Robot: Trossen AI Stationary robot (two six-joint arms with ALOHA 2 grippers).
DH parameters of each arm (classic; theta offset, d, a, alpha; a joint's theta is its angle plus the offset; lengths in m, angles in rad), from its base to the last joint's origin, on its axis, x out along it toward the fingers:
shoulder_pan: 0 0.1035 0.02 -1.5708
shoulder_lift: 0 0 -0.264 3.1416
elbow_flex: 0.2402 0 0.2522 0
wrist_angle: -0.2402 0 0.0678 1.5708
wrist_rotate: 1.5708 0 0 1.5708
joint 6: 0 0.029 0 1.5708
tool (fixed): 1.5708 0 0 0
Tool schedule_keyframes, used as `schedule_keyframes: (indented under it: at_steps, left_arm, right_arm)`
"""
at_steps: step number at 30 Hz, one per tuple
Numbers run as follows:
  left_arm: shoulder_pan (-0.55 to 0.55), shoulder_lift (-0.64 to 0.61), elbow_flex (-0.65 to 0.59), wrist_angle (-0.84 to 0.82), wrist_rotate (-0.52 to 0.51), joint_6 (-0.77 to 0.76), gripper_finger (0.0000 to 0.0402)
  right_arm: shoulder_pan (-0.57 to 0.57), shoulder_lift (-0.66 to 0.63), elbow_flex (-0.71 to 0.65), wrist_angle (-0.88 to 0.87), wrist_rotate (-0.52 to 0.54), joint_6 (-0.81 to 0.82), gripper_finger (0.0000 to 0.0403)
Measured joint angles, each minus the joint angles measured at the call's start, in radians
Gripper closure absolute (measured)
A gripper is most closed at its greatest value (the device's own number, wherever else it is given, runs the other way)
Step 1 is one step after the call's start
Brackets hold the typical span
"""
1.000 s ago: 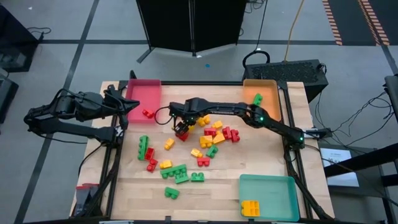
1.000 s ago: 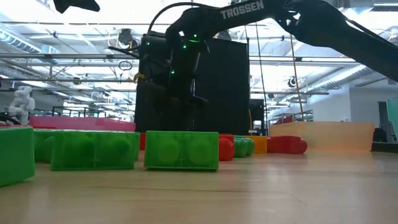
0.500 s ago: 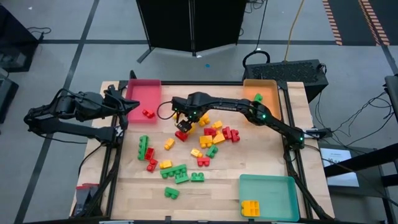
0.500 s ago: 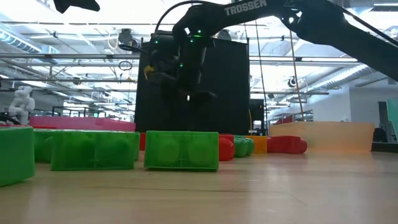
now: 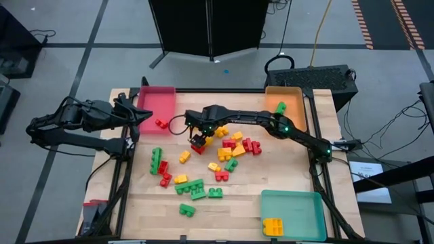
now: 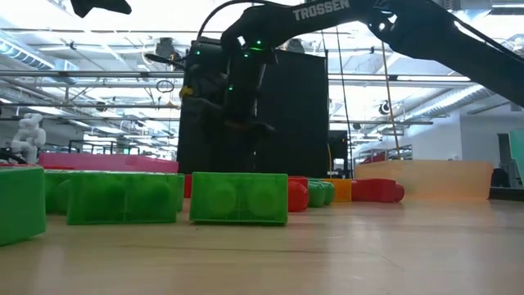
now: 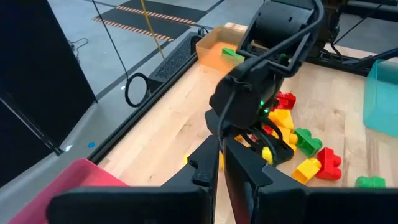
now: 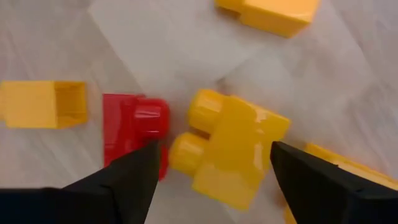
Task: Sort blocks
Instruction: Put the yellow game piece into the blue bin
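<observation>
- While the right gripper [image 5: 197,138] hung over the far side of the block heap, its two dark fingers [image 8: 127,177] stood spread wide with nothing between them.
- Straight below that gap lay a glossy yellow block [image 8: 233,149], stepped in shape with two rounded studs, resting on the pale wood-grain counter [image 5: 291,175].
- A smooth red block [image 8: 134,127] lay just beside the yellow one's studs, and a hollow-ended yellow block [image 8: 42,104] lay on its other side.
- The blocks [image 5: 215,160], studded plastic bricks in red, yellow and green, were scattered across the middle of the counter, most in one loose cluster.
- A row of green blocks [image 6: 237,197] filled the foreground of the low view, their surfaces shiny and their stud outlines round.
- The left gripper [image 5: 135,120] waited at the counter's left edge beside the red tray [image 5: 156,99], its fingers [image 7: 239,168] pressed together on nothing.
- One small red block [image 5: 161,124] sat near the red tray's front wall.
- The orange tray [image 5: 293,108] held a green block [image 5: 280,108], and the teal tray [image 5: 302,207] held yellow blocks [image 5: 273,226] in a near corner.
</observation>
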Motion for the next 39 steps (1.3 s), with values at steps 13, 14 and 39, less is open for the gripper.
schedule_keyframes:
  at_steps: [13, 14, 39]
  left_arm:
    - [0.000, 0.000, 0.000, 0.000, 0.000, 0.000, 0.0371]
    - [0.000, 0.000, 0.000, 0.000, 0.000, 0.000, 0.0371]
    - [0.000, 0.000, 0.000, 0.000, -0.002, 0.000, 0.0371]
  right_arm:
    - [0.003, 0.037, 0.002, -0.016, 0.007, 0.028, 0.0079]
    - [0.003, 0.042, 0.002, -0.014, 0.005, 0.033, 0.0079]
    - [0.001, 0.073, 0.002, -0.123, 0.055, 0.056, 0.0288]
